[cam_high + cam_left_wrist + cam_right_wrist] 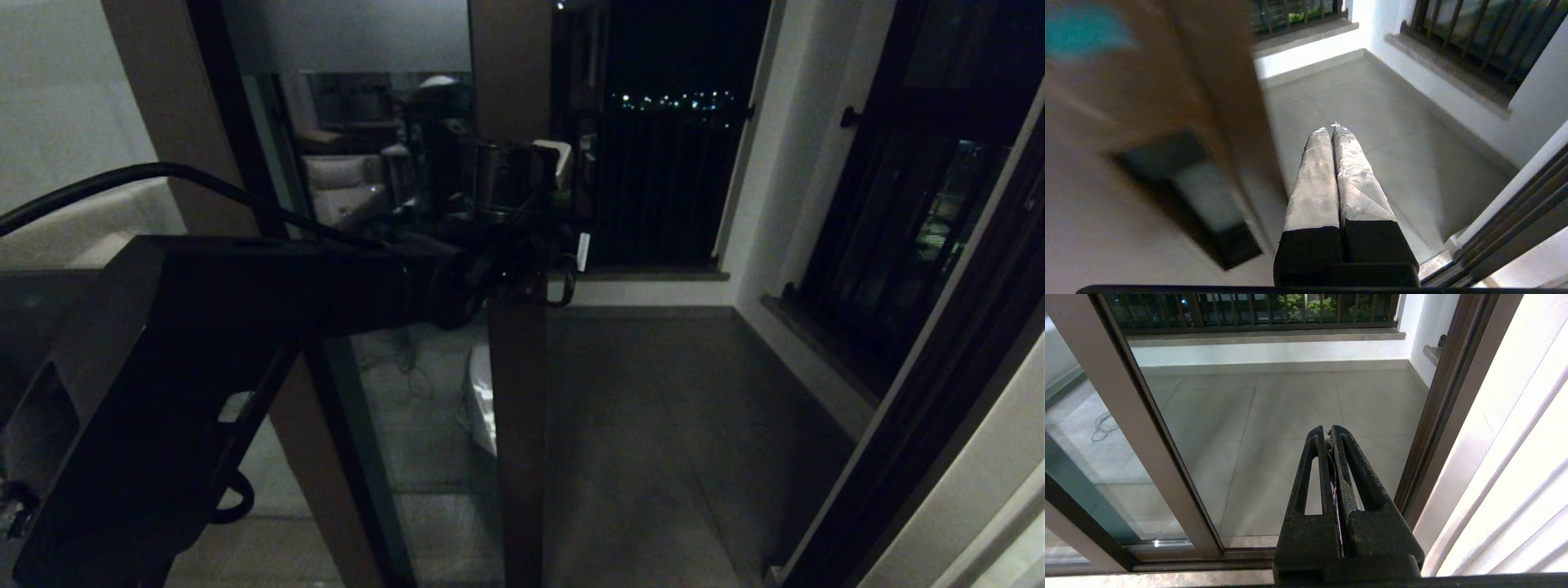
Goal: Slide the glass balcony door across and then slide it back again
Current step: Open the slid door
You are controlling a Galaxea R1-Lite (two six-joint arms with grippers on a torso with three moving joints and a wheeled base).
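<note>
The glass balcony door [516, 425] stands partly slid across, its dark brown stile upright in the middle of the head view and its glass to the left. My left arm reaches in from the left. The left gripper [549, 282] is shut and empty at the stile's free edge, at about mid height. In the left wrist view the shut fingers [1331, 130] lie just beside the blurred brown stile [1208, 81] and its recessed black handle [1188, 192]. My right gripper [1327, 430] is shut, low before the doorway, with the door stile [1126, 416] to one side.
The doorway to the right of the stile opens onto the grey balcony floor [653, 425]. A dark railing [661, 188] closes the far end. A barred window [898, 212] and the dark door jamb [939, 392] stand on the right. A brown post [180, 122] stands at the left.
</note>
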